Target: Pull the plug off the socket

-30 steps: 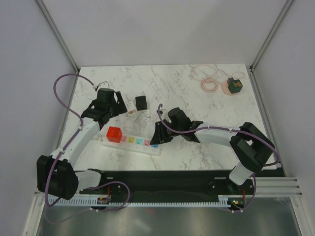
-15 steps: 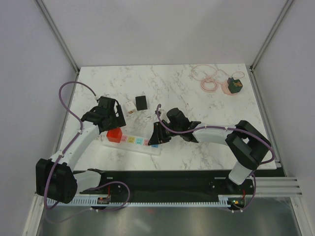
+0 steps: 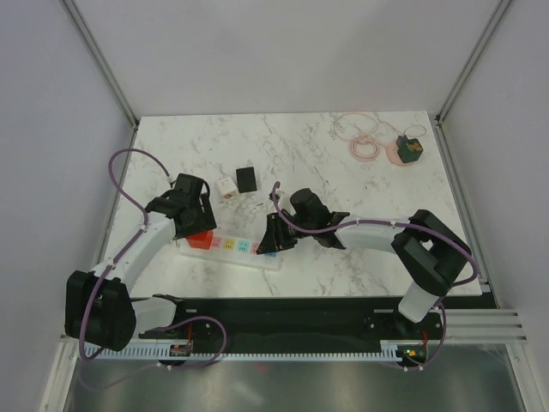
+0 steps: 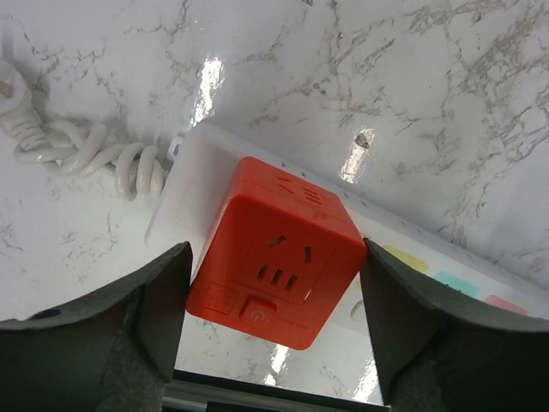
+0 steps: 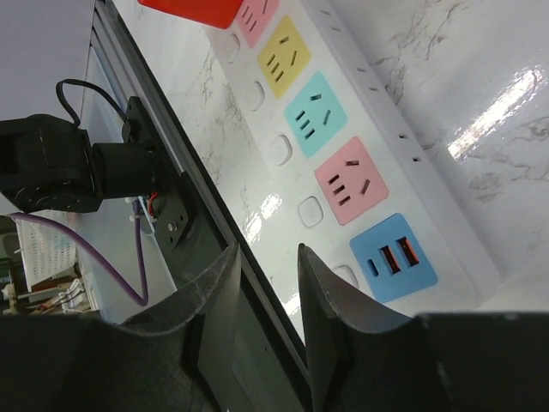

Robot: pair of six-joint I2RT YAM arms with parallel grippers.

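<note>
I see the socket (image 3: 244, 250) lower left of centre, long axis running left-right, its cord (image 4: 81, 153) at the left end, the red plug (image 4: 279, 249) seated there too. My left jaws straddle the plug wide; I can't tell if they grip. My right jaws, narrowly parted and empty, sit at the blue end.

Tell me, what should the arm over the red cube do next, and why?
Probably close the left gripper on the red cube. Its fingers stand on either side of the cube with slim gaps showing, so nothing is gripped yet. The cube sits plugged into the white power strip, and the right gripper is at the strip's other end, by the blue outlet.
</note>
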